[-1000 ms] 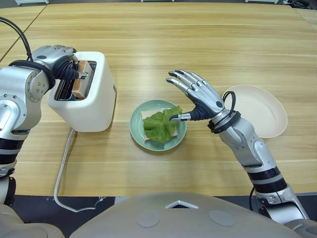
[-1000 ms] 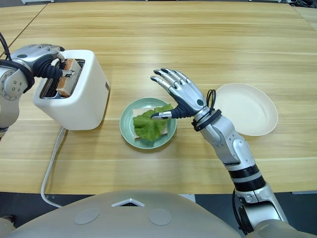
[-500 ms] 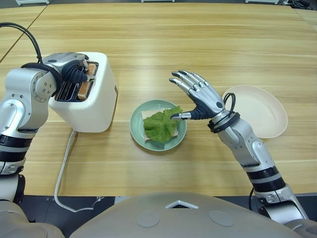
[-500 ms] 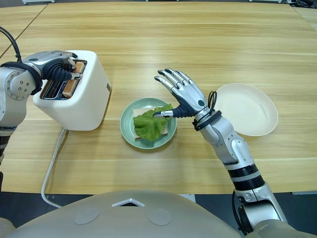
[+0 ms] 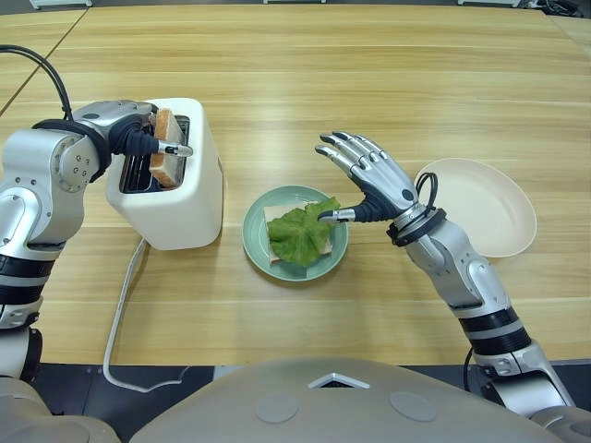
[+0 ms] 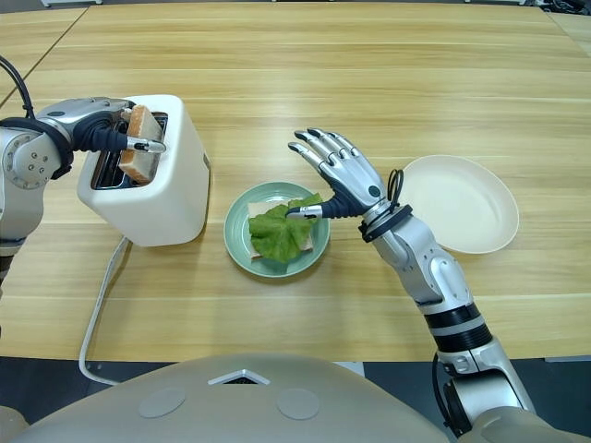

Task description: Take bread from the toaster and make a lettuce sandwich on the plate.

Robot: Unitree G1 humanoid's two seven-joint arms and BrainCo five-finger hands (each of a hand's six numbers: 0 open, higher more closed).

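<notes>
Where the left hand (image 5: 138, 138) is held, well to the left of the round pale-green ceramic plate (image 5: 251, 235), its fingers are spread open around a toasted brown bread slice (image 5: 164, 148).

- Slice: tilted, raised partly out of the top slot of the white boxy toaster (image 5: 180, 203). Its lower edge has not yet cleared the slot.
- Toaster: stood just left of the green plate, apart from it.
- Grey power cord (image 5: 115, 318): led from the toaster's base toward the near table edge, left of the green plate.
- Right hand (image 5: 379, 180): held just right of the green plate, fingers spread wide and raised, nothing grasped. Its thumb tip is laid at the right edge of the leaf; contact cannot be confirmed.
- Crinkled green lettuce leaf (image 5: 297, 233): laid in the middle of the green plate.
- Pale square bread slice (image 5: 270, 214): laid on the green plate beneath the leaf, one corner shown at the upper left.
- Round cream shallow plate (image 5: 480, 208): set to the right of the green plate, beyond the right wrist.
- Light wooden plank table (image 5: 305, 74): all of the above are borne on it.
</notes>
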